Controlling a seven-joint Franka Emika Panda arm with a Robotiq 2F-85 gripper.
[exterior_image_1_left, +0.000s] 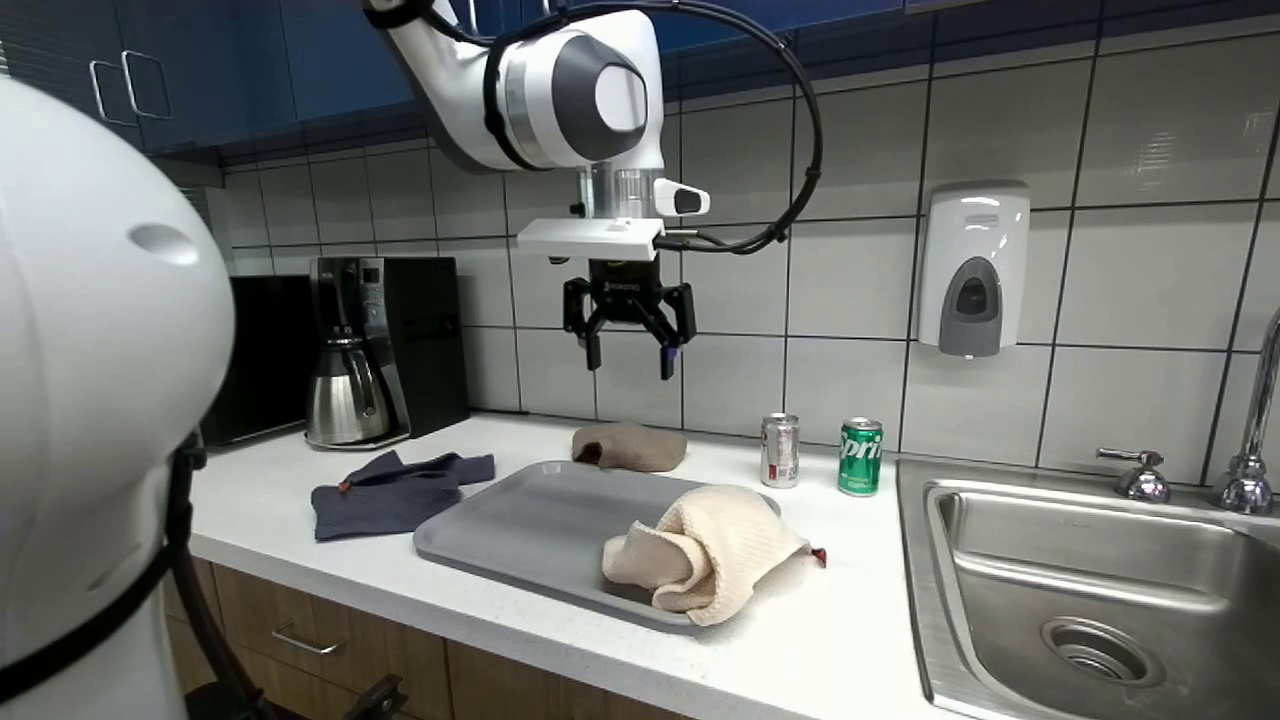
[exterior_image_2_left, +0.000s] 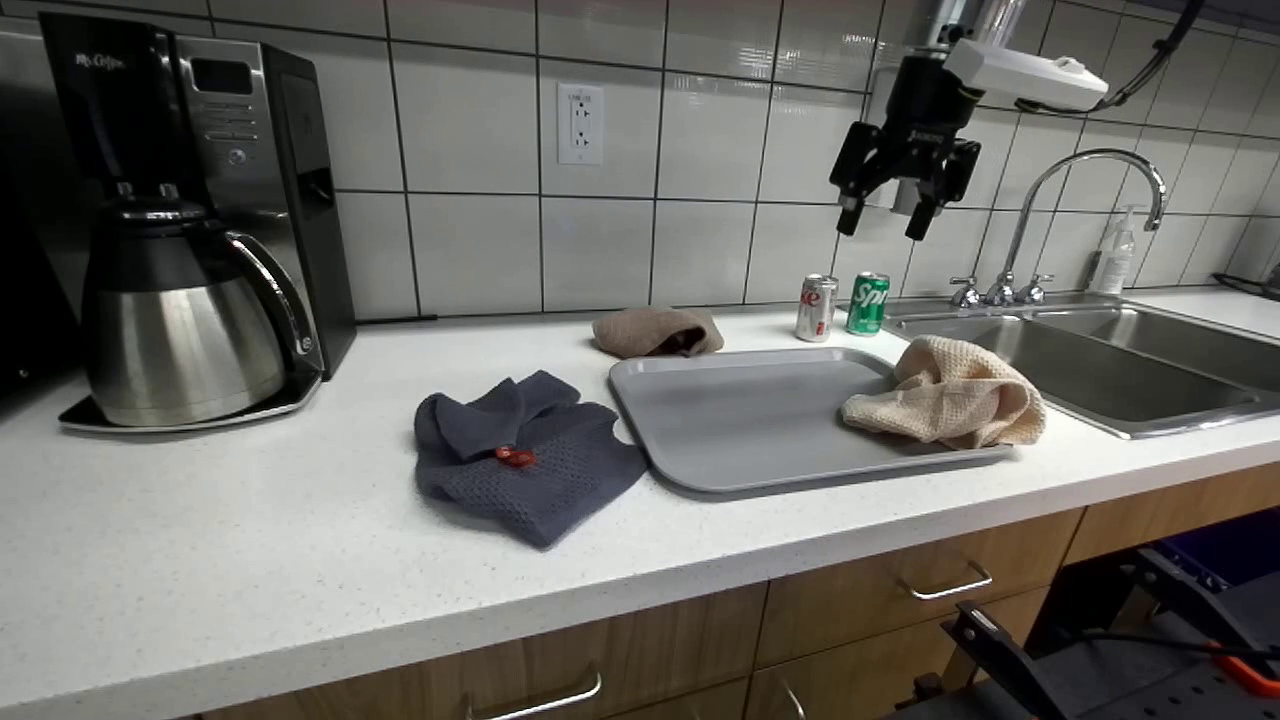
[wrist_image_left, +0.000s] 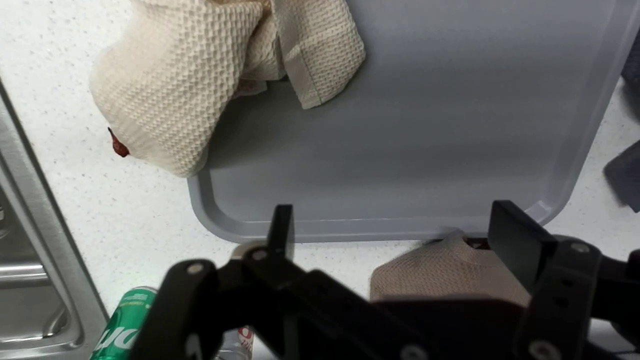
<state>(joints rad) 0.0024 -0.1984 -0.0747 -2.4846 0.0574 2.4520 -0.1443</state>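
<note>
The grey rectangular plastic-looking tray (exterior_image_1_left: 560, 500) lies well below the black two-fingered gripper (exterior_image_1_left: 630, 364), whose fingers stand apart, empty. A crumpled cream waffle-weave cloth (exterior_image_1_left: 735, 545) drapes over one end of the tray; a pinch catching both could drag the tray. Behind the tray sits a folded brown cloth (exterior_image_2_left: 655, 332); beside its opposite end, a crumpled navy cloth (exterior_image_2_left: 540, 490). A green Sprite can (exterior_image_1_left: 860, 457) and silver can (exterior_image_1_left: 780, 452) stand near the draped end; an off-centre descent could topple them.
</note>
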